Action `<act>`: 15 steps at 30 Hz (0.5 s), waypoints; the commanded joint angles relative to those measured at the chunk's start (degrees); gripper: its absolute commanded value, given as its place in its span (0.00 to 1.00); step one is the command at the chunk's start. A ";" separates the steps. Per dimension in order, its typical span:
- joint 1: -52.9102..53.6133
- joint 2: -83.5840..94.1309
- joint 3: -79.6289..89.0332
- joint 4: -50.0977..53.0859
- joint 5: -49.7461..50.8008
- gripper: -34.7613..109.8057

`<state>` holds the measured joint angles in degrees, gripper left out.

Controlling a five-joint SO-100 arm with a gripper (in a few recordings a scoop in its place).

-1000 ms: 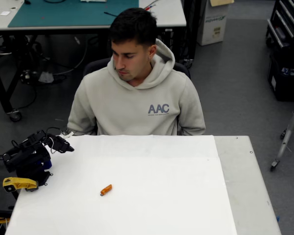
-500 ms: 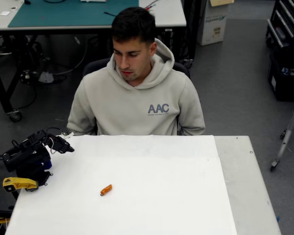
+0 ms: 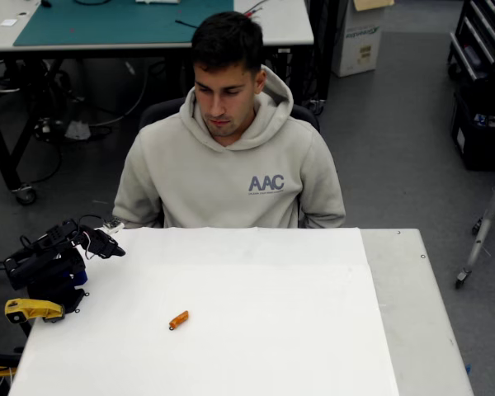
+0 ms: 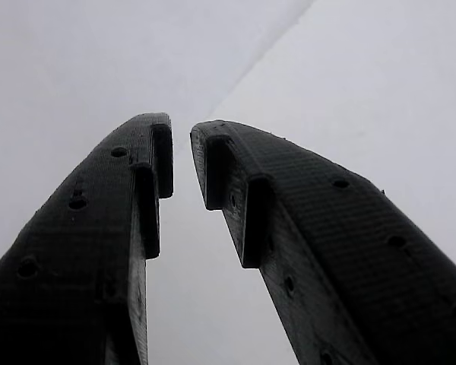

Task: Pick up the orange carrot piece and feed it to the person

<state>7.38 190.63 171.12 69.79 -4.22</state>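
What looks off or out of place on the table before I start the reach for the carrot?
Nothing stands out. The orange carrot piece lies alone and intact on the white table, apart from the gripper, which sits at the table's left edge, fingers nearly together with nothing between them. The person sits behind the table.

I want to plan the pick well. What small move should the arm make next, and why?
Probably swing the hand toward the orange carrot piece and open it wider. The hand sits folded at the table's left edge in the overhead view, well apart from the piece, and in the wrist view only a narrow gap separates its fingers, holding nothing.
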 commanded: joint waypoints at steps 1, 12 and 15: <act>1.93 0.62 -3.78 -0.18 -0.53 0.24; 2.46 0.62 -3.78 -0.18 -0.53 0.24; 2.46 0.62 -3.78 -0.18 -0.53 0.24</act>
<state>8.79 190.63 171.12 69.79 -4.22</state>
